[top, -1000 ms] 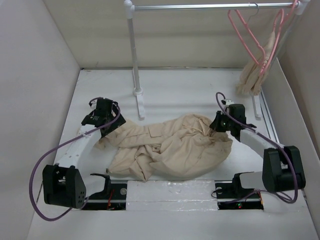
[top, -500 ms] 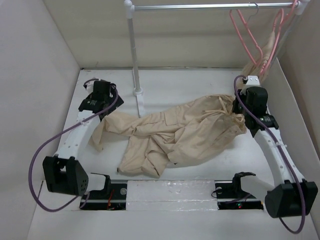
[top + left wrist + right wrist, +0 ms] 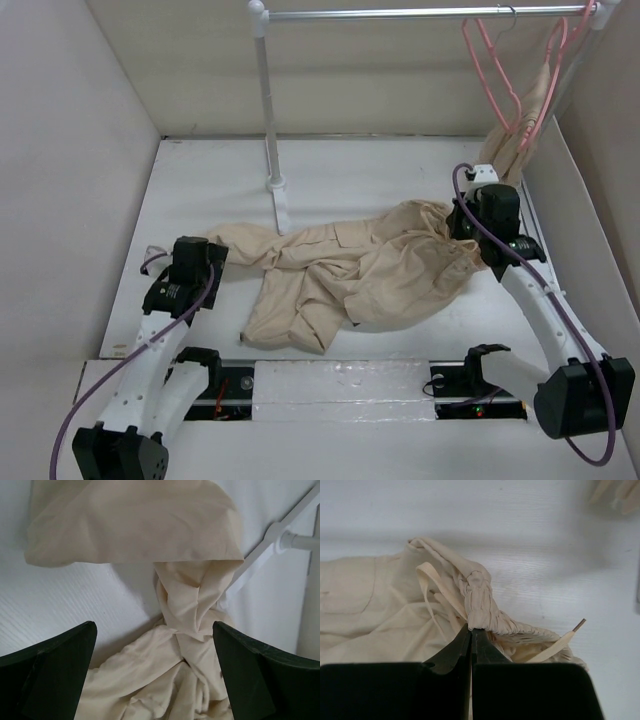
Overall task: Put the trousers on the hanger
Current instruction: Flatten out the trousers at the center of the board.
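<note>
Trousers crumpled across the middle of the bench, one twisted leg trailing toward the left end effector, fingers spread wide, empty, just short of the cloth. Right end effector clenched on the gathered drawstring waistband at the right end. Pink hanger up on the clothes rail, well apart from the garment.

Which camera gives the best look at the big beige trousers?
Top external: the trousers show whole. The left wrist sees only a twisted stretch of cloth; the right wrist only the gathered waistband, pinched in the right end effector.
</note>
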You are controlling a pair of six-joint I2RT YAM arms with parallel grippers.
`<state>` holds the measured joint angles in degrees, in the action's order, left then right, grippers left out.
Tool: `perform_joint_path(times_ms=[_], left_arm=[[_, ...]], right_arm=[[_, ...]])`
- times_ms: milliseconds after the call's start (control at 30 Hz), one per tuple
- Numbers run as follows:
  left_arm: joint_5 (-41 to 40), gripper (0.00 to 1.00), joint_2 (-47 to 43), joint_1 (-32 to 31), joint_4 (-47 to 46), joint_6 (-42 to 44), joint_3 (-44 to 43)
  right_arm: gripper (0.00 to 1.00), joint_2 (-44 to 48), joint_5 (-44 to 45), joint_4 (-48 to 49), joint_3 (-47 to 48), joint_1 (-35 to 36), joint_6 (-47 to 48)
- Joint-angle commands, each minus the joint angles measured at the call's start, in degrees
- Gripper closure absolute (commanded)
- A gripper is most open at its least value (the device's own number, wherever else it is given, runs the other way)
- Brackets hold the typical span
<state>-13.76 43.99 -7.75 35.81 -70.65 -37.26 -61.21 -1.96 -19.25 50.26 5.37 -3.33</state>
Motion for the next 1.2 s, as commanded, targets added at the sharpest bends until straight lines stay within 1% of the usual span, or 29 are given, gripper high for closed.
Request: perform_joint_path(times_ms=[0, 33, 67, 133, 200, 233, 267, 300, 333, 433, 500, 533, 600, 633, 667, 700, 733, 767, 800, 833, 867, 900, 933, 967, 1000, 1033, 1100, 1133, 1167], left_arm=[[-4.59, 0.01, -2.94, 0.45, -1.97, -15.72, 2.44], [-4.61, 0.01, -3.73, 0.45, -2.15, -17.83, 4.02], [-5.39, 0.01, -4.26, 0.45, -4.85, -22.29, 5.6], [-6.1, 0.01, -4.09, 0.45, -6.35, -23.73, 6.48], [-10.05, 0.01, -2.6, 2.98, -7.25, -25.5, 6.67], [-10.06, 0.01, 0.11, 4.39, -7.68, -25.67, 6.15], [-7.88, 0.01, 1.44, 6.24, -8.3, -25.07, 5.79], [-6.64, 0.01, 2.76, 8.17, -8.91, -22.54, 5.36], [-5.94, 0.01, 4.68, 10.88, -9.35, -21.99, 4.65], [-6.71, 0.01, 4.97, 13.02, -10.93, -20.5, 3.77], [-7.42, 0.01, 4.97, 13.02, -12.16, -19.7, 3.59], [-6.99, 0.03, 5.93, 13.02, -12.87, -19.61, 3.68], [-5.41, 0.12, 7.42, 13.02, -12.87, -19.87, 3.77], [-5.05, 0.18, 8.91, 13.02, -13.22, -19.87, 4.29], [-4.79, 0.34, 9.27, 13.02, -13.4, -19.61, 4.47], [-5.05, 0.43, 9.54, 13.02, -13.75, -19.18, 4.82], [-5.4, 0.54, 9.71, 13.02, -14.19, -18.56, 4.91], [-6.36, 0.76, 9.63, 13.02, -14.28, -17.51, 4.82], [-6.72, 0.88, 9.63, 13.02, -14.37, -16.46, 4.39], [-7.24, 0.97, 9.8, 13.02, -14.98, -14.71, 2.12], [-8.47, 1.0, 10.24, 13.02, -15.16, -12.6, 0.45], [-8.91, 1.0, 11.02, 13.02, -15.25, -8.23, -2.09], [-9.79, 1.0, 14.43, 13.02, -13.94, -3.4, -12.82], [-10.23, 1.0, 14.46, 13.02, -13.93, -3.35, -12.93], [-10.67, 1.0, 16.11, 13.02, -13.14, 1.7, -17.54], [-11.28, 1.0, 18.83, 13.02, -10.79, 3.83, -26.99], [-11.82, 1.0, 20.69, 13.02, -8.84, 6.92, -35.13], [-11.73, 1.0, 21.4, 13.02, -7.96, 9.54, -41.17], [-11.56, 1.0, 21.23, 13.02, -7.86, 10.35, -43.23]], right_arm=[[1.0, 2.14, -3.49, 1.67, -1.92, 2.36, 0.95], [1.0, 2.41, -4.1, 0.71, -2.09, 3.59, 1.31], [1.0, 3.8, -4.2, -0.08, -3.14, 4.12, 2.53], [1.0, 4.08, -4.81, -0.79, -3.5, 5.0, 2.63], [1.0, 4.61, -5.95, -2.8, -3.59, 5.53, 4.82], [1.0, 4.78, -6.91, -3.25, -3.5, 6.05, 5.18], [1.0, 5.13, -7.18, -3.86, -3.5, 6.93, 5.7], [1.0, 5.4, -7.45, -4.65, -3.76, 6.94, 5.79], [1.0, 5.92, -7.8, -4.66, -3.85, 7.63, 5.88], [1.0, 6.19, -9.28, -5.19, -4.56, 8.17, 6.93], [1.0, 6.37, -9.56, -5.28, -4.99, 8.78, 7.46], [1.0, 6.45, -9.56, -5.19, -5.52, 8.78, 7.55], [1.0, 6.19, -9.38, -4.49, -5.7, 8.78, 7.73], [1.0, 6.19, -9.56, -4.57, -5.61, 8.78, 7.73], [1.0, 5.93, -9.73, -4.66, -4.83, 8.78, 7.73], [1.0, 5.75, -9.73, -5.27, -4.39, 8.78, 7.73], [1.0, 5.75, -9.47, -5.54, -3.95, 8.78, 7.73], [1.0, 5.93, -9.03, -5.98, -3.07, 8.78, 7.81], [1.0, 6.28, -8.6, -6.85, -2.45, 8.78, 7.9], [1.0, 6.45, -7.81, -7.29, -2.01, 8.78, 7.99], [1.0, 6.63, -7.54, -7.65, -1.31, 8.78, 8.08], [1.0, 6.54, -7.36, -8.43, 0.44, 8.78, 8.08], [1.0, 6.19, -7.88, -10.01, 3.5, 8.78, 8.17], [1.0, 6.19, -7.89, -10.02, 3.53, 8.78, 8.17], [1.0, 6.02, -8.32, -11.41, 7.36, 8.78, 8.17], [1.0, 5.75, -9.11, -11.95, 9.4, 8.78, 7.99], [1.0, 6.01, -9.73, -13.44, 15.18, 8.78, 7.82], [1.0, 6.54, -9.82, -13.97, 16.96, 8.78, 7.73], [1.0, 6.89, -9.82, -14.33, 18.8, 8.78, 7.47]])
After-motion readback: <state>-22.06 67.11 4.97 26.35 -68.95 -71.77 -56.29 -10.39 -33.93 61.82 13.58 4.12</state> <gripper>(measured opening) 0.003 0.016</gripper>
